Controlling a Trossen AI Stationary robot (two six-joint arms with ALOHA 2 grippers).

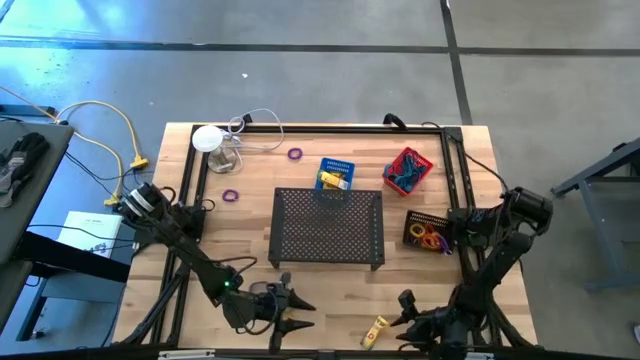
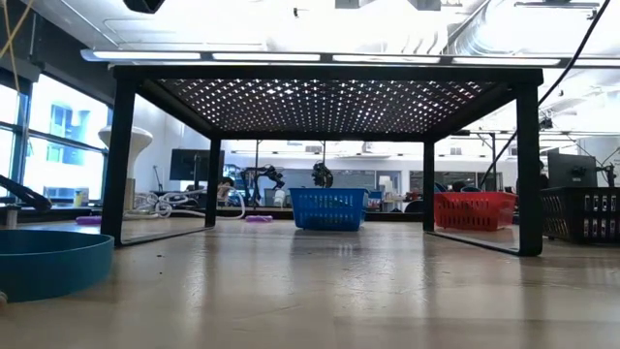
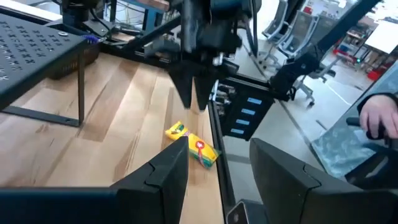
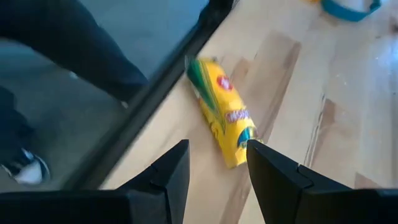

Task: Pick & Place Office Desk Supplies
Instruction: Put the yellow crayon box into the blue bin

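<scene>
at the desk's point(image 1: 250, 225) near edge, we see a yellow packet point(image 1: 375, 332) lying flat on the wood between the two arms. the right gripper point(image 1: 405, 322) hangs just beside it, fingers point(image 4: 273, 168) parted and empty, the packet's end point(image 4: 224, 118) just ahead of the tips. the left gripper point(image 1: 295, 312) waits farther along the same edge, fingers point(image 3: 168, 168) wide apart, holding nothing. behind them we note a black mesh stand point(image 1: 328, 227), with blue point(image 1: 336, 172), red point(image 1: 407, 170) and black point(image 1: 428, 231) baskets and two purple rings point(image 1: 231, 196) across the desk.
</scene>
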